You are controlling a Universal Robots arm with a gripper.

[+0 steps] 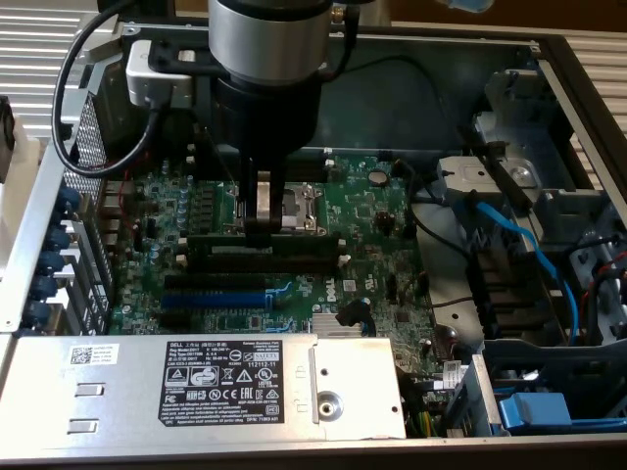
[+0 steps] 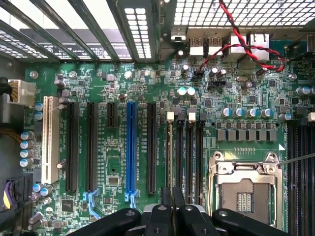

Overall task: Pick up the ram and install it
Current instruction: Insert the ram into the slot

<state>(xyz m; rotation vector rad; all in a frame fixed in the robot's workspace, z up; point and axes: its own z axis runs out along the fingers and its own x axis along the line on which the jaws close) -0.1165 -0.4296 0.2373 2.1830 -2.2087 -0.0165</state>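
The ram is a long, thin dark stick standing on edge over the black memory slots on the green motherboard. In the wrist view the ram shows edge-on as a thin line along the memory slot closest to the expansion slots. My gripper comes straight down on the stick's middle, and its fingers are pressed together on the top edge. Whether the stick is fully seated I cannot tell.
The open CPU socket lies just behind the gripper in the exterior view. A blue expansion slot and a grey power supply sit in front. Blue cables and drive bays are on the exterior view's right. A red-black wire crosses the board.
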